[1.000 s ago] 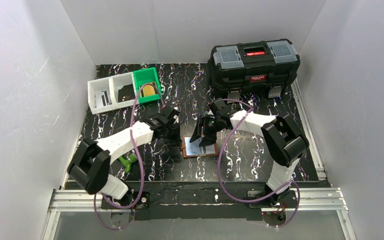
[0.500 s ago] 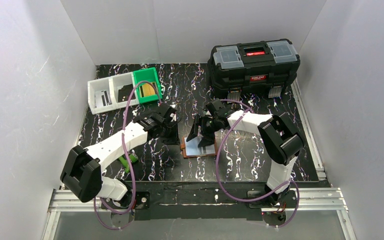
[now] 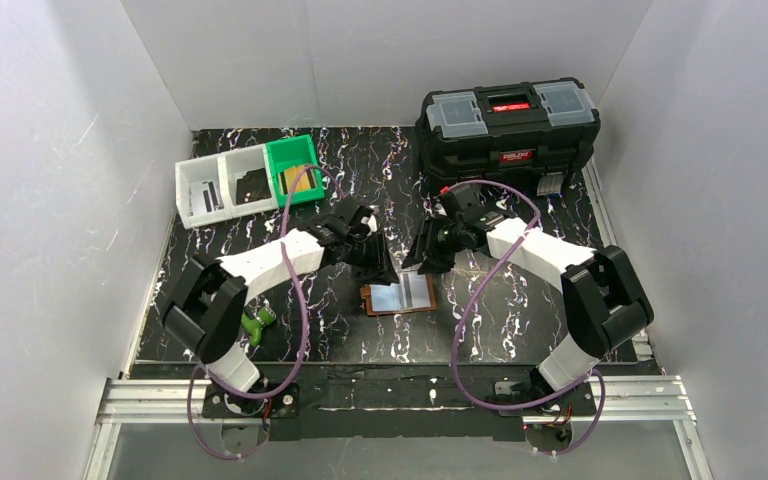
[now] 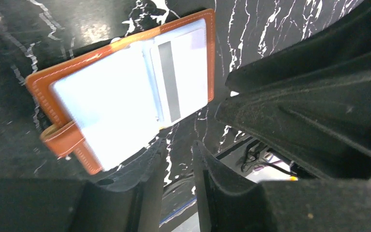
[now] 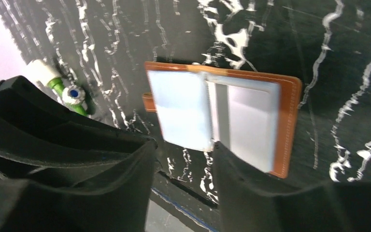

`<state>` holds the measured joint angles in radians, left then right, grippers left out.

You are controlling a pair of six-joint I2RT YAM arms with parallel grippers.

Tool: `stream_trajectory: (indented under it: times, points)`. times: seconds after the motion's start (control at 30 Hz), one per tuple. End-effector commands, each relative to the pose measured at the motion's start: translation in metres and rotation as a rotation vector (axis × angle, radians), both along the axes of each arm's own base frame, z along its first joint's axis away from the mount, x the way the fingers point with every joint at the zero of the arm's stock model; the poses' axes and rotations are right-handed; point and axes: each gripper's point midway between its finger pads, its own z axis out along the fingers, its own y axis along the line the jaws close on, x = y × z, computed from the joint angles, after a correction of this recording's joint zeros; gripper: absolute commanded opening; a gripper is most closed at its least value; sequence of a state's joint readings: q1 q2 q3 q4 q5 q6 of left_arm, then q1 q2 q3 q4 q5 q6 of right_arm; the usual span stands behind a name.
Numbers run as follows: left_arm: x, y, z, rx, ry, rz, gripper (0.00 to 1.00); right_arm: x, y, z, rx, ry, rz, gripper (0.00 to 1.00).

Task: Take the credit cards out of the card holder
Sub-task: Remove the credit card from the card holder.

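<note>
The card holder (image 3: 397, 296) lies open and flat on the black marbled table, brown leather around glossy pale pockets. It shows in the left wrist view (image 4: 125, 96) and the right wrist view (image 5: 222, 116). A card with a grey stripe (image 4: 174, 82) sits in one pocket, also seen in the right wrist view (image 5: 244, 130). My left gripper (image 3: 378, 258) hovers just behind the holder's left half, its jaws a narrow gap apart and empty (image 4: 178, 145). My right gripper (image 3: 426, 255) hovers behind the right half, open and empty (image 5: 183, 145). Neither touches the holder.
A big black toolbox (image 3: 508, 125) stands at the back right. Two white bins (image 3: 222, 185) and a green bin (image 3: 295, 170) stand at the back left. A bent green and white object (image 3: 257, 322) lies left of the holder, near the left arm.
My right gripper has come up off the holder and drawn back to the right. My left gripper has swung right, closer to the holder. The holder stays open in place.
</note>
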<state>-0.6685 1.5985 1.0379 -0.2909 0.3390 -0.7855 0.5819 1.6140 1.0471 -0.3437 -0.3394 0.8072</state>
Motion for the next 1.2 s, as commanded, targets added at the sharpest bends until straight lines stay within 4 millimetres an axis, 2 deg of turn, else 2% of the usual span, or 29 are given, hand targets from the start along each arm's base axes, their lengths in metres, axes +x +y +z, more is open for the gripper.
stream_trajectory:
  times: [0.0,0.17,0.3,0.97,1.17]
  points:
    - [0.011,-0.027,0.009,-0.114,0.032,-0.016,0.28,-0.013,-0.026,-0.021,-0.128,0.012,0.003,0.4]
    - [0.016,-0.033,-0.01,-0.11,0.062,-0.015,0.29,-0.017,-0.032,-0.034,-0.162,0.026,0.012,0.19]
    - [0.017,-0.032,-0.024,-0.099,0.084,-0.011,0.29,-0.016,-0.033,-0.039,-0.177,0.032,0.018,0.11]
    - [0.008,-0.013,-0.072,0.017,0.139,-0.011,0.29,-0.021,-0.025,-0.067,-0.24,0.075,0.06,0.05]
    - [0.007,-0.014,-0.078,0.012,0.143,-0.014,0.3,-0.025,-0.02,-0.07,-0.239,0.086,0.072,0.05]
